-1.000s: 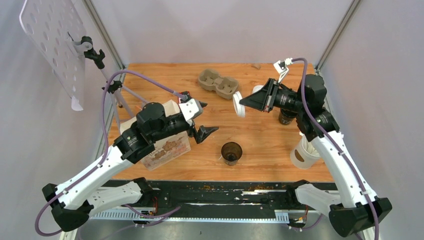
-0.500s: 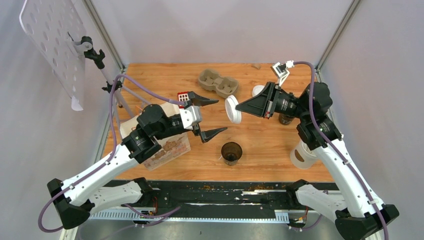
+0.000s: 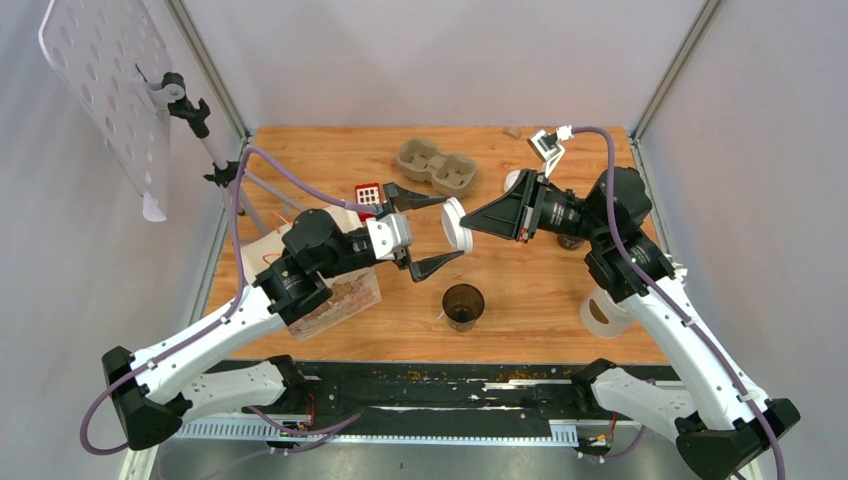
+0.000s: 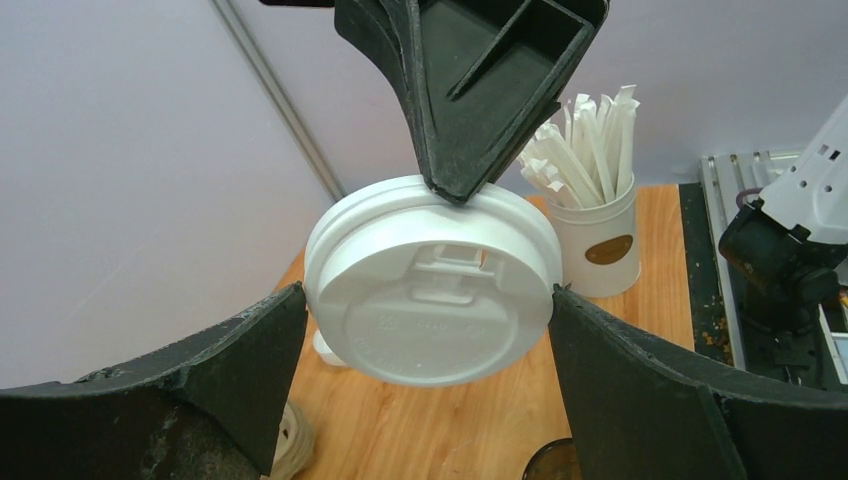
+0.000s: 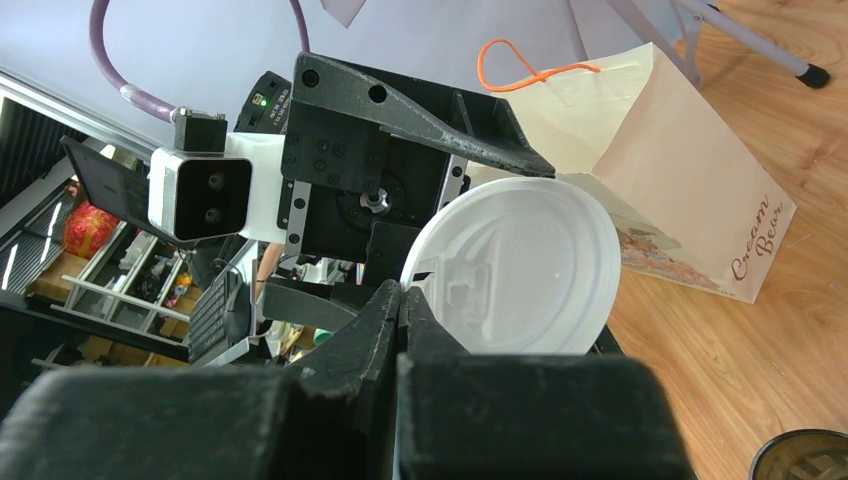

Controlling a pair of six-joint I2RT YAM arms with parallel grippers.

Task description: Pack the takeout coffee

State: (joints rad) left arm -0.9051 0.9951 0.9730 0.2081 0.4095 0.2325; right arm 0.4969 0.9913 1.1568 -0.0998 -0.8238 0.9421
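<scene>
My right gripper (image 3: 470, 222) is shut on the rim of a white plastic lid (image 3: 455, 224) and holds it on edge, high above the table. The lid also shows in the left wrist view (image 4: 430, 285) and the right wrist view (image 5: 515, 265). My left gripper (image 3: 447, 229) is open, and its fingers (image 4: 200, 370) flank the lid on both sides with small gaps. A dark brown takeout cup (image 3: 463, 305) stands open, without a lid, on the table below them. A second dark cup (image 3: 572, 238) is partly hidden behind my right arm.
A cream paper bag (image 3: 330, 290) lies under my left arm. The grey-brown pulp tray (image 3: 435, 167) sits at the back. Another white lid (image 3: 515, 180) lies behind my right gripper. The white holder of sticks (image 3: 605, 310) stands at the right front.
My right gripper has carried the lid to the left. My left gripper has swung right and up, and its open fingers now stand around the lid.
</scene>
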